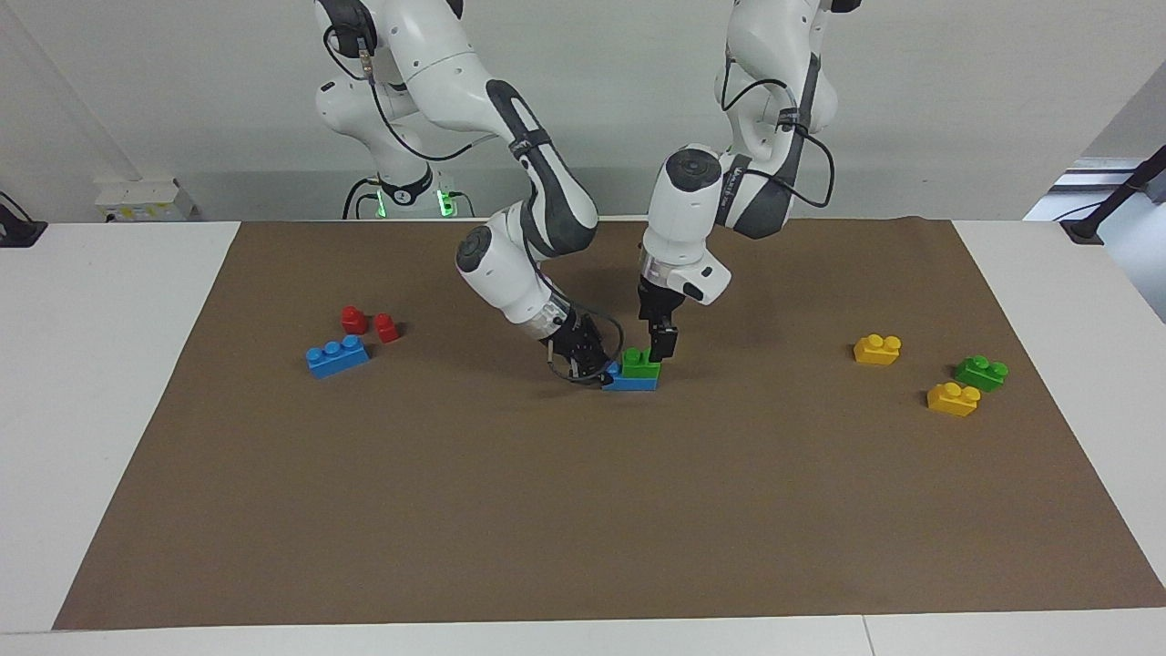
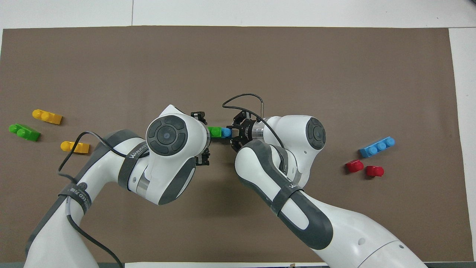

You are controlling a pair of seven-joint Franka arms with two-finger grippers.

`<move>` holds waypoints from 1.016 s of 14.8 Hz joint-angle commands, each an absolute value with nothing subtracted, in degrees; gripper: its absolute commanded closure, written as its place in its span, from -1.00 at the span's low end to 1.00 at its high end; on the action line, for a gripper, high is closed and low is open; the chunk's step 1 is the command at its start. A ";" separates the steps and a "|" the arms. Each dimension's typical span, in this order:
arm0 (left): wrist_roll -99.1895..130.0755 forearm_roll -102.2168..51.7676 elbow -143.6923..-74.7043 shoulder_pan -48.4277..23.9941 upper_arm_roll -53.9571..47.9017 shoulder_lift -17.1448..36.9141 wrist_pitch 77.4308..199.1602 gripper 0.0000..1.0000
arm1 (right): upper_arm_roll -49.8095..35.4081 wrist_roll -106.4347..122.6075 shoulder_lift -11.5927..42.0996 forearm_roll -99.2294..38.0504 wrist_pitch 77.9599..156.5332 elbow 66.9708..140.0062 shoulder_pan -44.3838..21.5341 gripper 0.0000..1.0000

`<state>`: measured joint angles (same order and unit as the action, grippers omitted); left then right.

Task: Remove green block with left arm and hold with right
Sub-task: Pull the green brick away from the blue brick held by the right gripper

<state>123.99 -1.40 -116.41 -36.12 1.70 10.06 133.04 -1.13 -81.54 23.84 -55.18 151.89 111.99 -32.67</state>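
At the middle of the brown paper mat [image 1: 583, 510] we find the small bright green plastic two-stud brick [image 1: 641, 363] seated on one end of a blue plastic three-stud brick [image 1: 632, 380], the end toward the left arm. The blue brick's one bare stud shows at the end toward the right arm. We take this stack as our landmark.

The stack's long axis runs across the table, from one arm's end to the other, and that is what the coming move turns on. The right gripper [image 1: 603, 374] comes in low and slanted at the bare end of the blue brick, and its fingertips are pinched together on that end, so we judge the base to be held down. The left gripper [image 1: 662, 351] hangs nearly straight down just over the green brick's end, its fingers spread wide. We cannot tell whether they already straddle the green brick or stand just beside it. Both hands are at the stack, the left one the nearer to the green brick.

We judge the next move to be the left fingers closing across the green brick's short width, then a straight upward pull against the right hand's hold.
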 commanded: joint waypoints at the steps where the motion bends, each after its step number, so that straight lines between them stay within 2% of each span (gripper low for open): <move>1: 125.16 -1.67 -113.65 -37.18 2.46 13.61 133.95 -1.00 | -1.14 -80.86 23.99 -56.69 153.72 112.41 -33.13 1.00; 6: 126.30 -1.06 -112.94 -37.79 2.46 15.73 135.61 -1.00 | -1.14 -80.86 23.99 -56.69 153.72 112.41 -33.13 1.00; 7: 126.21 -0.97 -112.94 -37.97 2.46 15.73 135.53 -0.79 | -1.14 -80.86 23.99 -56.69 153.72 112.41 -33.13 1.00; 8: 126.21 -0.53 -112.94 -37.97 2.46 15.73 135.53 -0.29 | -1.14 -80.86 23.99 -56.69 153.81 112.41 -33.13 1.00; 9: 126.12 0.34 -112.94 -38.06 2.46 15.73 135.53 0.58 | -1.14 -80.77 23.99 -56.69 153.81 112.41 -33.13 1.00; 10: 125.95 0.79 -112.94 -38.32 2.37 15.73 135.35 1.00 | -1.14 -80.86 23.99 -56.69 153.81 112.41 -33.13 1.00; 15: 125.16 0.79 -112.85 -38.23 2.37 14.59 133.43 1.00 | -1.14 -80.77 23.99 -56.69 153.81 112.41 -33.13 1.00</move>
